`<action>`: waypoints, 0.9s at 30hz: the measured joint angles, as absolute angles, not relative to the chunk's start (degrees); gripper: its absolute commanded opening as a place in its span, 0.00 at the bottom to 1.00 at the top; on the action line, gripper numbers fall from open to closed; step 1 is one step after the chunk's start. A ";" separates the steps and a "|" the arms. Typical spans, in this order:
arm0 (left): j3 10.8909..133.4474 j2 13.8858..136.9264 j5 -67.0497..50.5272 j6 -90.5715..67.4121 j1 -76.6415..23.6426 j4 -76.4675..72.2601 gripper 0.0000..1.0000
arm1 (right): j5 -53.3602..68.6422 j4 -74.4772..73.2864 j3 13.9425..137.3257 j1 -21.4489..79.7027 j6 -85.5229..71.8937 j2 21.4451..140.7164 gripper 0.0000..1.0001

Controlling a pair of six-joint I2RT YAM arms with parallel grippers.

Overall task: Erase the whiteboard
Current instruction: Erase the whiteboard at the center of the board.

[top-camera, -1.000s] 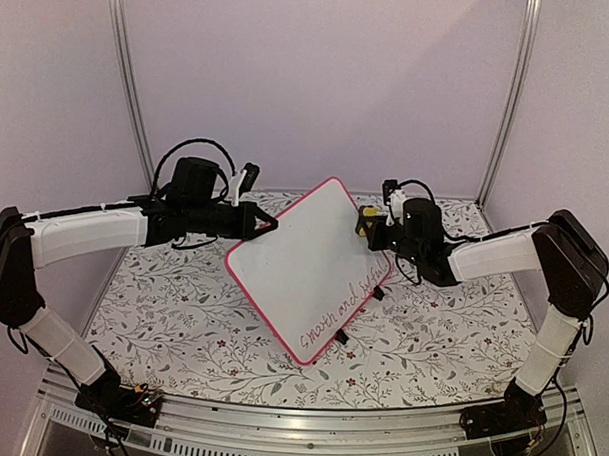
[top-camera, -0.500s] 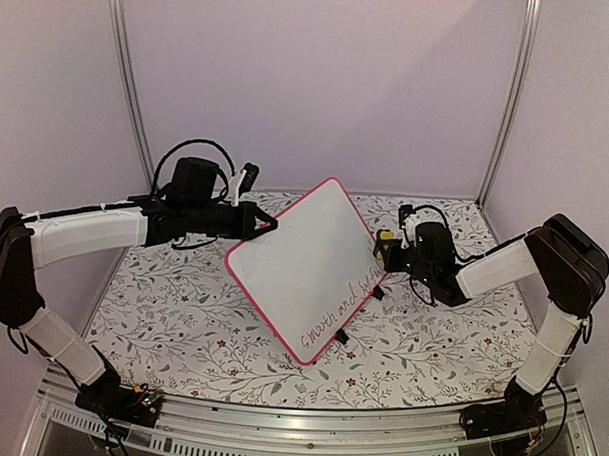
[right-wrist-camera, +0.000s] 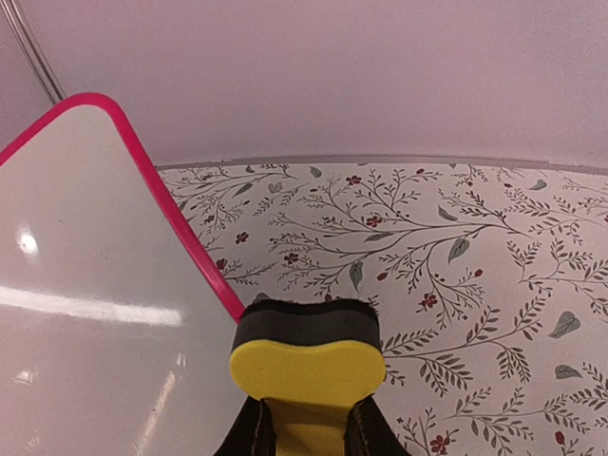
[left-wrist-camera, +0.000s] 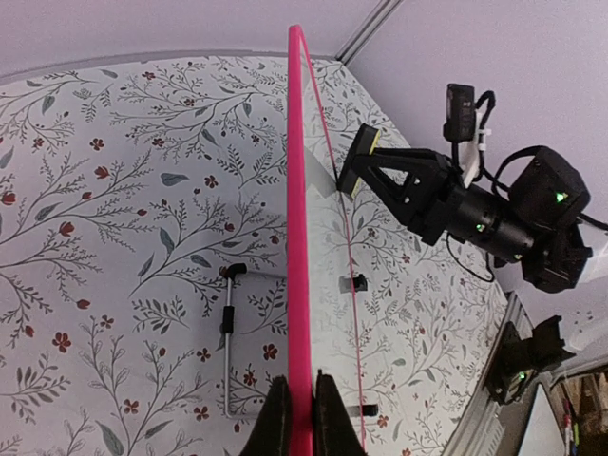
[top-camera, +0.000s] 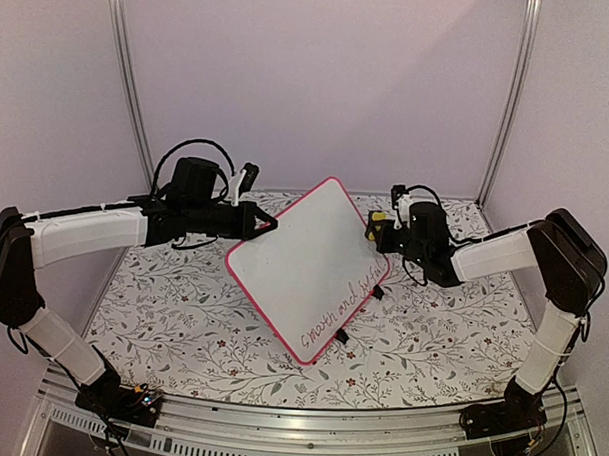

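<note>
A table (top-camera: 161,313) with a leafy flower-print cover carries the scene. Over its middle the whiteboard (top-camera: 303,273) stands turned like a diamond, one corner toward the back edge and one toward the near edge. The top view shows its white face. The left wrist view shows it edge-on as a thin pink line, lifted at a slant off the surface. The left gripper (top-camera: 268,224) is clenched on the frame at the board's left corner, and its own camera shows the fingers (left-wrist-camera: 277,427) pinching the pink rim. The right gripper (top-camera: 384,231) is closed around a yellow eraser (top-camera: 378,229) with a black pad. The right wrist view places the eraser just beside the board's upper right edge, though contact cannot be told. Only the top view shows the red writing (top-camera: 340,307) along the lower right edge; the two black clip feet (top-camera: 379,291) there show in the left wrist view too.
</note>
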State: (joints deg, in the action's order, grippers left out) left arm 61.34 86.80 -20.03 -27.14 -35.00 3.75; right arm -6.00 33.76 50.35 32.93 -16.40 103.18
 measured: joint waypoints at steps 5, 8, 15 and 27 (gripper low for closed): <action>61.34 86.83 -20.03 -27.11 -35.00 3.75 0.00 | -5.08 33.23 56.34 32.93 -16.12 105.01 0.15; 61.34 86.83 -19.88 -27.14 -35.00 3.79 0.00 | -4.43 32.95 58.11 32.88 -15.75 105.93 0.15; 61.34 86.83 -19.86 -27.14 -35.00 3.81 0.00 | -3.29 36.21 55.18 32.53 -15.79 105.95 0.14; 61.34 86.83 -19.92 -27.31 -34.98 3.79 0.00 | -0.27 45.04 39.94 32.18 -17.32 103.55 0.15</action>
State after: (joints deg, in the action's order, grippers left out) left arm 61.34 86.83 -19.92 -27.31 -34.98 3.79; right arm -0.27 45.04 39.94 32.18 -17.32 103.55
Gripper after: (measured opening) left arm 0.040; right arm 0.202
